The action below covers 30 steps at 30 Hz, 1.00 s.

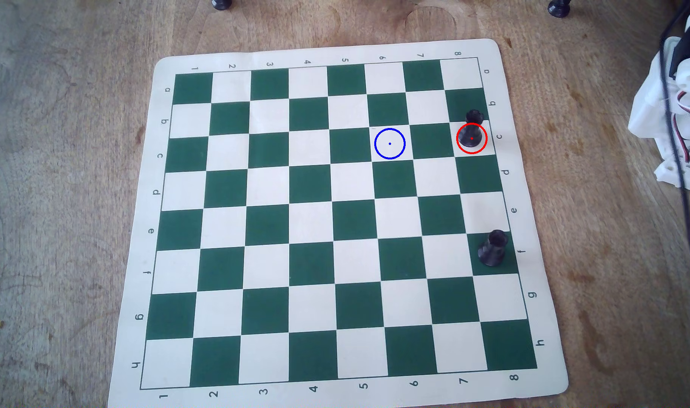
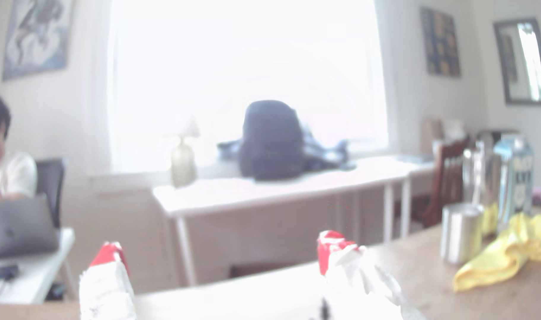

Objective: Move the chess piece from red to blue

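In the overhead view a small black rook-like chess piece (image 1: 472, 131) stands upright on the red circle (image 1: 458, 138) at the board's right edge, row c. Two squares to its left lies the blue circle (image 1: 376, 143), with nothing on it. The white arm's base (image 1: 676, 113) sits off the board at the right edge; its fingers stay out of that view. In the wrist view my gripper (image 2: 221, 250) points level across the room, white fingers with red tips (image 2: 330, 243) held wide apart and nothing between them. The piece and both circles do not show there.
A second black piece (image 1: 492, 248) stands on the board's right column, row f. Two dark pieces (image 1: 558, 8) sit at the table's far edge. Black cables (image 1: 680, 164) hang by the arm. The wrist view shows metal cups (image 2: 460, 234) and a yellow cloth (image 2: 506, 252) on the table.
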Tool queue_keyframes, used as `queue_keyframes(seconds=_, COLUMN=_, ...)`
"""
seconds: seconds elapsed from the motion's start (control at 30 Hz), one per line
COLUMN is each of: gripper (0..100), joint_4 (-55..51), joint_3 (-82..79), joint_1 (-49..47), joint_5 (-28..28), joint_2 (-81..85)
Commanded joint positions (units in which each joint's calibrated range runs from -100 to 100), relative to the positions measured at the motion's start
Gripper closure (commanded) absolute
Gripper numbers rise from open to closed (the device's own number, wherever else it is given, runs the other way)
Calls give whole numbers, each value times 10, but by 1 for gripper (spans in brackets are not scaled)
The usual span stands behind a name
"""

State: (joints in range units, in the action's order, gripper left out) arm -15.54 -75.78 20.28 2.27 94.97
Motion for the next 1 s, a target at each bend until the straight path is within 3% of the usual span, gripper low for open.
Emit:
queue_keyframes(seconds=0.0, gripper=65, joint_4=-234, joint_3=219, joint_1=-5, joint_5=7, joint_2=-82)
queue_keyframes(seconds=0.13, gripper=66, joint_4=-395, joint_3=372, joint_1=-19, joint_5=16, joint_2=-207)
queue_keyframes(seconds=0.17, gripper=65, joint_4=-491, joint_3=437, joint_1=-34, joint_5=13, joint_2=-266)
queue_keyframes(seconds=0.3, gripper=68, joint_4=-626, joint_3=452, joint_1=-109, joint_5=14, joint_2=-331)
queue_keyframes(seconds=0.7, gripper=67, joint_4=-624, joint_3=265, joint_1=-150, joint_5=42, joint_2=-429)
queue_keyframes(seconds=0.97, gripper=69, joint_4=-488, joint_3=203, joint_1=-177, joint_5=60, joint_2=-512)
